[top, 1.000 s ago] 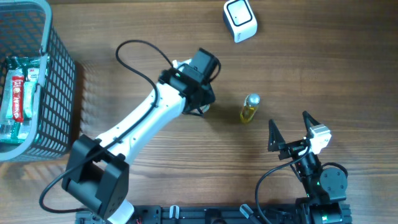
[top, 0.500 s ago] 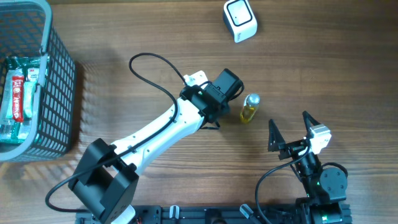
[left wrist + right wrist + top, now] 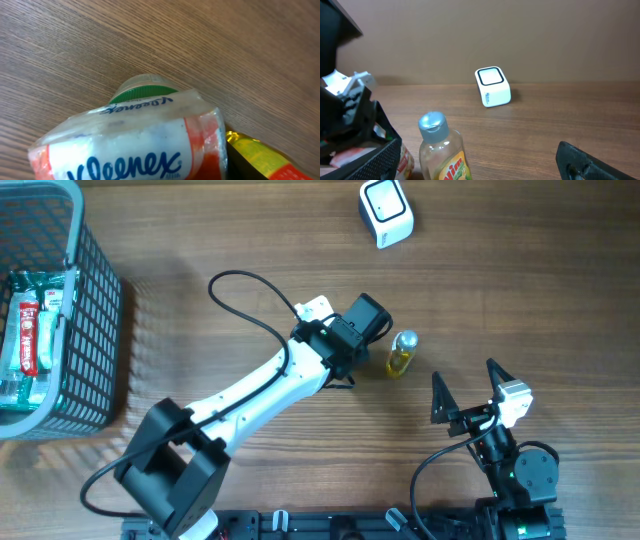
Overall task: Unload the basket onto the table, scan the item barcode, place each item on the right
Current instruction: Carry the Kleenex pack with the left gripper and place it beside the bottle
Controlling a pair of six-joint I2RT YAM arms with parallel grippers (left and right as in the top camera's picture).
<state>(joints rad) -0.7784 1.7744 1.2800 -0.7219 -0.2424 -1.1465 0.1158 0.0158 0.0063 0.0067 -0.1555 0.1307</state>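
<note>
My left gripper (image 3: 338, 366) is shut on a white and orange Kleenex tissue pack (image 3: 130, 150), which fills the lower half of the left wrist view and hides the fingers. From overhead the arm covers most of the pack. A small yellow Vim bottle (image 3: 401, 354) with a silver cap stands upright just right of the pack, also seen as the bottle (image 3: 442, 150) in the right wrist view. The white scanner (image 3: 385, 212) sits at the far edge of the table; the right wrist view shows the scanner (image 3: 492, 86) beyond the bottle. My right gripper (image 3: 465, 375) stands open near the front right, holding nothing.
A grey wire basket (image 3: 95, 330) with several packaged goods stands at the left edge. The left arm's black cable (image 3: 235, 285) loops over the table's middle. Bare wood lies between the bottle and the scanner.
The left arm swung right with the tissue pack, ending next to the bottle, and has kept moving slowly over the last half second. The right arm has not moved.
</note>
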